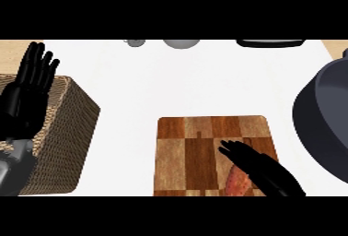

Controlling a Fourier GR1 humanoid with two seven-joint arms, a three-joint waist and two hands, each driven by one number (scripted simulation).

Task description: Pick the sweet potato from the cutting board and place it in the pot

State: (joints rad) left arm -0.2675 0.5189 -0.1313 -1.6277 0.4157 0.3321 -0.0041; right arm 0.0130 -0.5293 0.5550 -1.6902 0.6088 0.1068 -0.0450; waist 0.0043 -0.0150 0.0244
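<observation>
- two black hands show; the right hand (262, 168) at lower right reaches over the cutting board (187, 152), its fingers (234, 150) nearly straight and holding nothing.
- sweet potato (237, 183) lies on the board's lower right part, just beside and partly under that hand.
- left hand (27, 87) rests at the upper left edge, fingers straight and upright, empty, above a wicker basket (65, 138).
- dark pot (326, 120) sits on the white table (183, 78) at the right edge.
</observation>
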